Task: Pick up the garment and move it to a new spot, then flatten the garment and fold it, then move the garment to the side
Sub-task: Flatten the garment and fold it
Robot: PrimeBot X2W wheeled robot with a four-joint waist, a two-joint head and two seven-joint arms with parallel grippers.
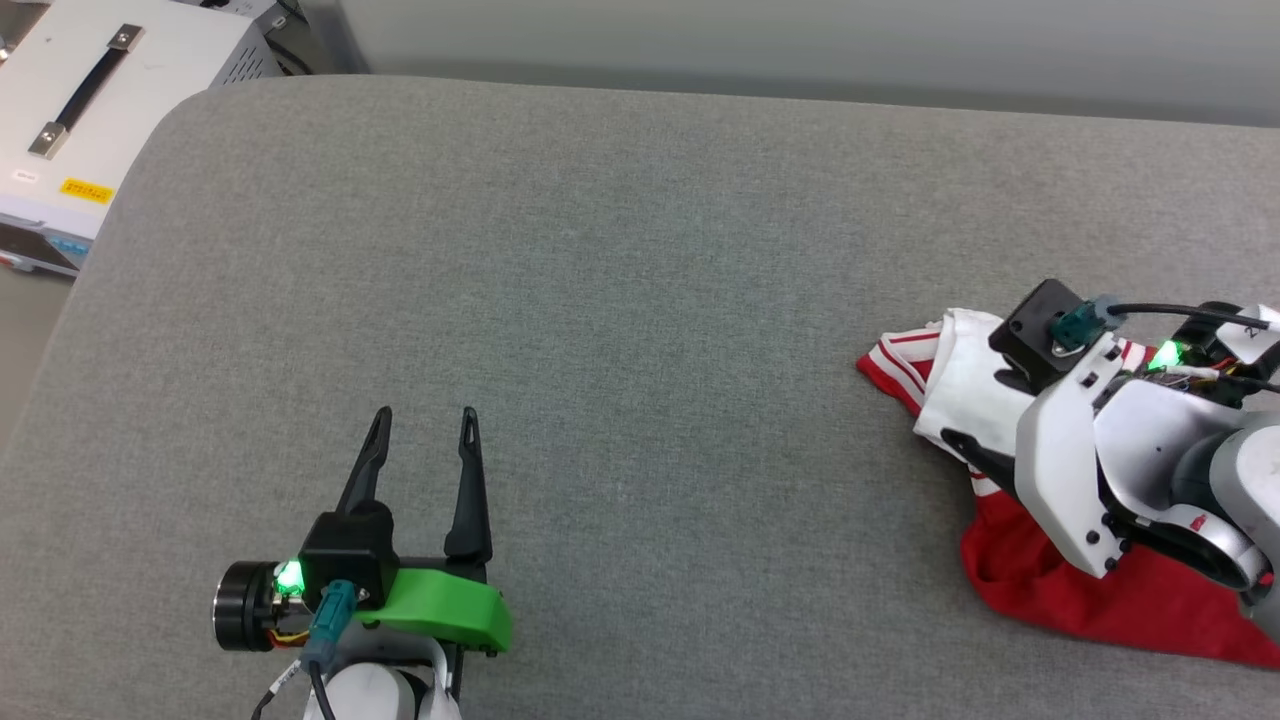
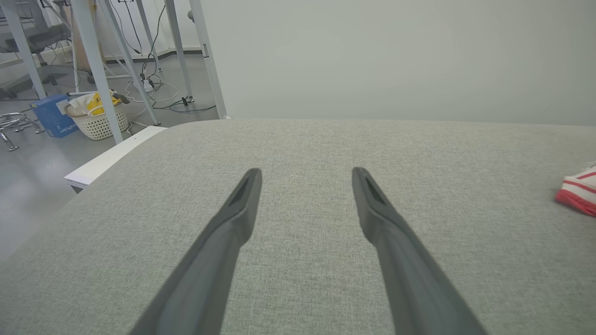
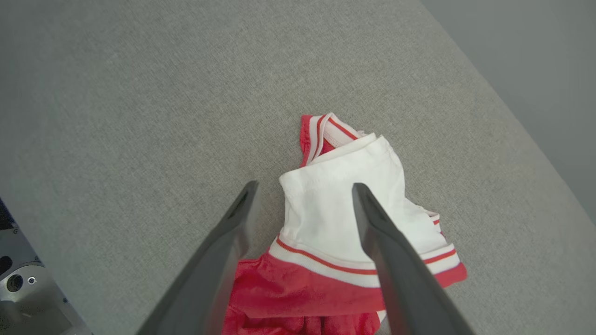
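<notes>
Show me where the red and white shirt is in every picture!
Head view: the garment lies crumpled at the right edge.
Left wrist view: the garment's striped edge peeks in at far right.
Right wrist view: the garment sits low in the middle, between the right gripper's open fingers.
Shared landmark: the grey fabric surface under it.

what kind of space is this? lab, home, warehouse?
Looks like a robotics lab or test bay, not a home: grey fabric-covered worktop, a white equipment case beside it, metal frame legs and loose cables on a bare floor.
</notes>
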